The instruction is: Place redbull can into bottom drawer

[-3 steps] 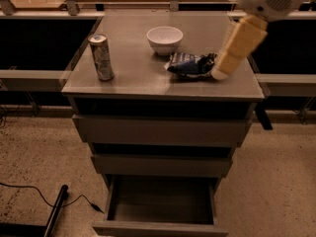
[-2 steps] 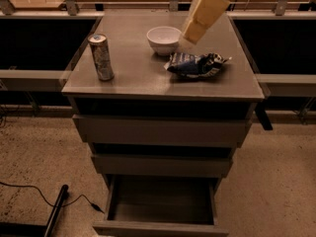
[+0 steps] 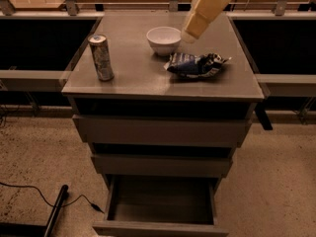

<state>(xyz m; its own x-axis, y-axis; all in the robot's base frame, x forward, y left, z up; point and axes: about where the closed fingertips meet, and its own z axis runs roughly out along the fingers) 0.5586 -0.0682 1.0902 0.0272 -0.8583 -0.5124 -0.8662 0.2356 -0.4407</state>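
Note:
The redbull can [image 3: 101, 57] stands upright on the left side of the grey cabinet top [image 3: 138, 80]. The bottom drawer [image 3: 160, 204] is pulled out and open, and its inside looks empty. My cream arm comes down from the top edge. The gripper [image 3: 190, 32] at its lower end hovers just right of the white bowl [image 3: 164, 39] and behind the snack bag [image 3: 196, 64]. It is well to the right of the can and holds nothing that I can see.
The two upper drawers [image 3: 160, 131] stick out a little in steps above the open one. Grey rails [image 3: 29, 80] run off both sides of the cabinet. A black pole and cable [image 3: 55, 212] lie on the floor at the lower left.
The arm has swung left and back, from beside the snack bag at the right edge to just right of the bowl. The can, bowl, bag and drawer have not moved.

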